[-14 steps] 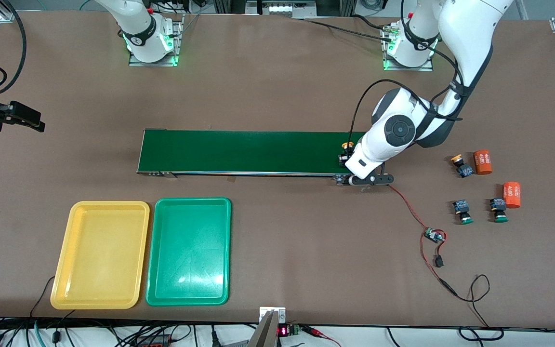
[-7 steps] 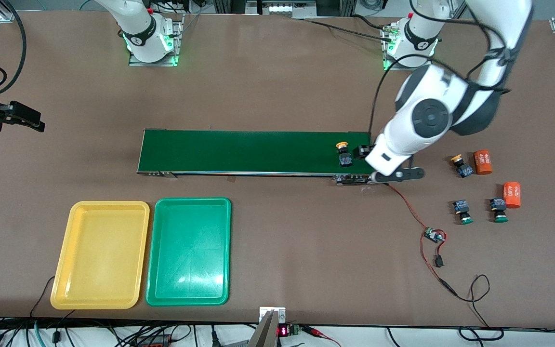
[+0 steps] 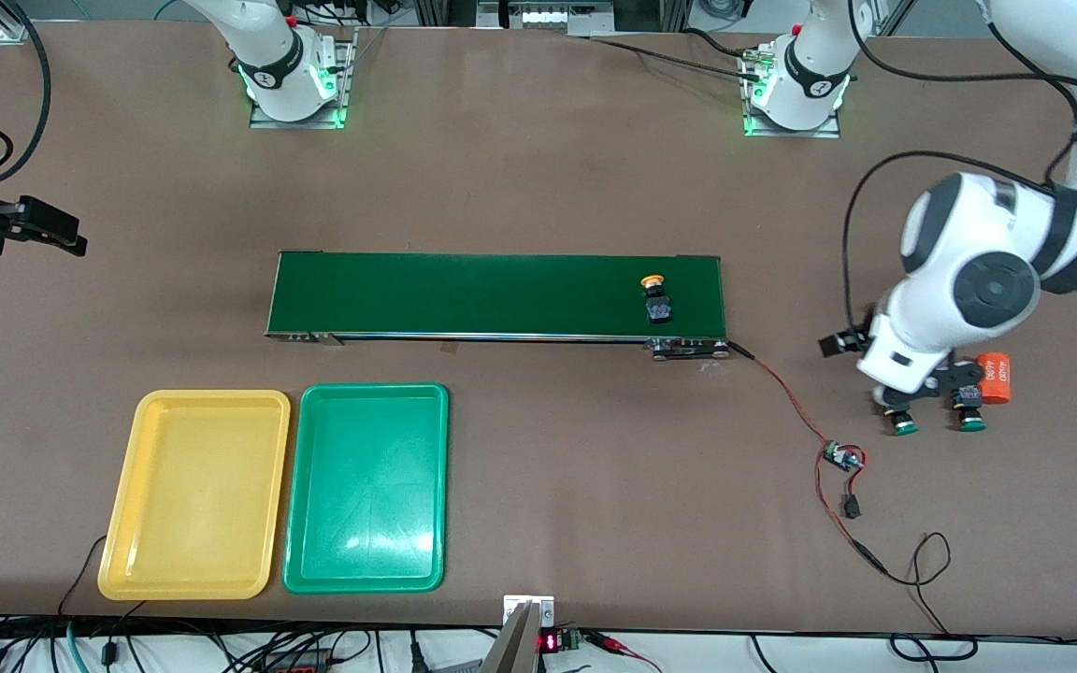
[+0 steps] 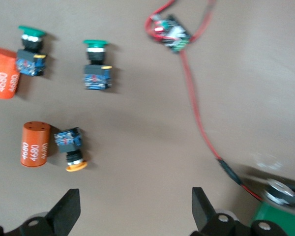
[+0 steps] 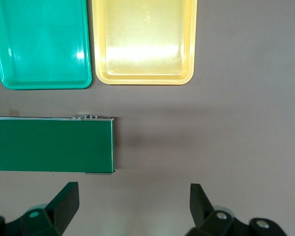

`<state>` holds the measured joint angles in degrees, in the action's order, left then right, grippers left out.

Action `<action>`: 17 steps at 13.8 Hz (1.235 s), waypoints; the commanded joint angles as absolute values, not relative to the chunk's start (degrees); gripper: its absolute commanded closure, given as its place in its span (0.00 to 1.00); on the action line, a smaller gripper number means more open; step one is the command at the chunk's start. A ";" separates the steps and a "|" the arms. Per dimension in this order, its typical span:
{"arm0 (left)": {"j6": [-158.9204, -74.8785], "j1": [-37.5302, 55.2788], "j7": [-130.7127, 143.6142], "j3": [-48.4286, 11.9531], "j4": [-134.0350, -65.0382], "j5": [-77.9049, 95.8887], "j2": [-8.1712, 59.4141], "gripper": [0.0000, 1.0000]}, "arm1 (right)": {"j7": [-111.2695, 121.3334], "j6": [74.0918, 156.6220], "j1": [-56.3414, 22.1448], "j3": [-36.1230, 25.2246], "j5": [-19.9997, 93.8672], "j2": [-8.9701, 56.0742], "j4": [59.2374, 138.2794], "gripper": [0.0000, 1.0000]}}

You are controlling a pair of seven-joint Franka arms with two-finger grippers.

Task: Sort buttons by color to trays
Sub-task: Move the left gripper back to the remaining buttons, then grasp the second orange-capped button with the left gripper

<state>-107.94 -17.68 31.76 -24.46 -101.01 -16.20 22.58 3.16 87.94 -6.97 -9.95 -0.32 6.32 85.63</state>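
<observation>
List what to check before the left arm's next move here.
1. Left gripper open, holding nothing: ok.
2. Green button nearest the circuit board stands apart from its neighbours: ok.
3. Yellow button lies close beside an orange cylinder; finger room: cannot tell.
4. Other yellow button sits on the belt: ok.
5. Yellow tray and green tray unobstructed: ok.
6. Right gripper open, arm waiting: ok.

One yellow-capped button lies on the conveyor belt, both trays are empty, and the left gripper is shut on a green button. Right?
Not quite. The left gripper is open and holds nothing, as the left wrist view shows. The yellow-capped button does lie on the conveyor belt, and the yellow tray and green tray are empty.
</observation>
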 commanded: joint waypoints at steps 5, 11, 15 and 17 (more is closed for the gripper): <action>-109.07 -29.25 31.55 -25.22 -100.63 -19.78 28.47 0.00 | 3.25 88.15 -7.03 -9.84 -0.53 5.10 86.57 0.00; -124.08 -33.74 32.17 -25.14 -110.64 -19.69 28.56 0.00 | 3.25 88.07 -7.21 -9.76 -0.53 5.01 86.57 0.00; -129.63 -35.94 31.47 -24.96 -116.44 -19.95 28.13 0.00 | 3.34 88.15 -7.29 -9.76 -0.53 5.01 86.57 0.00; -129.55 -37.08 31.20 -24.96 -117.50 -20.04 27.86 0.00 | 3.25 87.98 -7.29 -9.76 -0.53 5.01 86.57 0.00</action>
<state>-128.63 -35.12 31.65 -24.12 -115.04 -18.48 29.64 3.16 87.94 -7.06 -9.93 -0.32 6.32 85.63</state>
